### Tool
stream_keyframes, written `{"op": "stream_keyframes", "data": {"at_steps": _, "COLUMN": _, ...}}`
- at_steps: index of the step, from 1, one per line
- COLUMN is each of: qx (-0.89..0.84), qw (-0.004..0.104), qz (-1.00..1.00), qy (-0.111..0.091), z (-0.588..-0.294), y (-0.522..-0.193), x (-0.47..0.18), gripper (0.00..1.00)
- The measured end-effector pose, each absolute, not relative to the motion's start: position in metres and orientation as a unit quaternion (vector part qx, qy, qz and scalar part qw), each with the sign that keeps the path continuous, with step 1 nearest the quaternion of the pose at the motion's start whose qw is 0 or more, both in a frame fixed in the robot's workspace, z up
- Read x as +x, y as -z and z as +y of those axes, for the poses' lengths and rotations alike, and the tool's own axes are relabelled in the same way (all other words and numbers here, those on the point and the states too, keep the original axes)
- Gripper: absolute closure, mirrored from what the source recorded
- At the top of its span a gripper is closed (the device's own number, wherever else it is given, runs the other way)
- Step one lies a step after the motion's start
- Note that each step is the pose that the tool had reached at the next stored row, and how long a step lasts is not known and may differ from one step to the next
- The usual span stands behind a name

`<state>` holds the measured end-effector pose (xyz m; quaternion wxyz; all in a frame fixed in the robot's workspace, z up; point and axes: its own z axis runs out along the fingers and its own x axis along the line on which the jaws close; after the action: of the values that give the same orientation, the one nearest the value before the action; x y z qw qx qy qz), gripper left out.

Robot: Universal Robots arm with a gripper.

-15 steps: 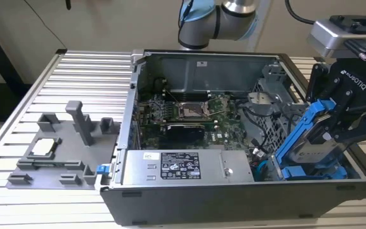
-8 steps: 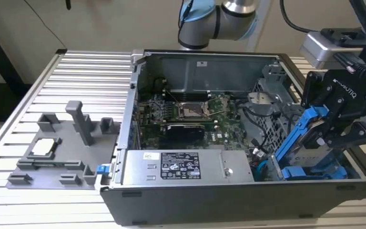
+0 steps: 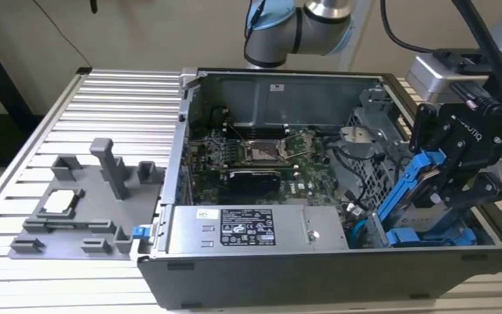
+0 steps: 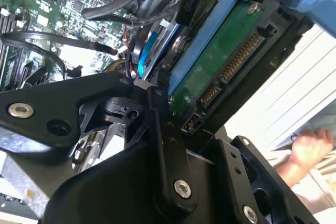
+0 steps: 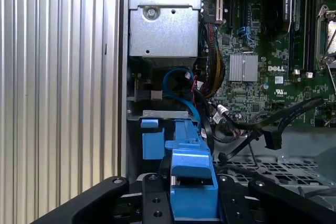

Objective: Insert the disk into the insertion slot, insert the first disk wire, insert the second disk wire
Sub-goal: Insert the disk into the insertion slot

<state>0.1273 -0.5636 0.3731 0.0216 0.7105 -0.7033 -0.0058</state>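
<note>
Disk (image 3: 410,188) lower end hidden inside case (image 3: 321,278); person's hand (image 4: 311,148) partly cut off at edge.

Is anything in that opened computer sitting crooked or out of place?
Yes. The disk leans at a slant in the corner of the case at the exterior view's right, clamped by the gripper, not seated flat. A black cable dangles with its plug free.

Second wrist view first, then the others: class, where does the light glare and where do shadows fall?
Second wrist view: the table washes out white behind the dimmer disk. First wrist view: glare stripes the table; the gripper is dark. Exterior view: even light, dim inside the computer case.
</note>
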Motion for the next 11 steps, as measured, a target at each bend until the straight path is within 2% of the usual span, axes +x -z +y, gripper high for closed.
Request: {"op": "stream_keyframes", "data": {"at_steps": 11, "qx": 0.711, "qw": 0.021, "qz": -0.703, "qy": 0.006, "z": -0.5635, "y": -0.3727, "x": 0.1274, "gripper": 0.66}}
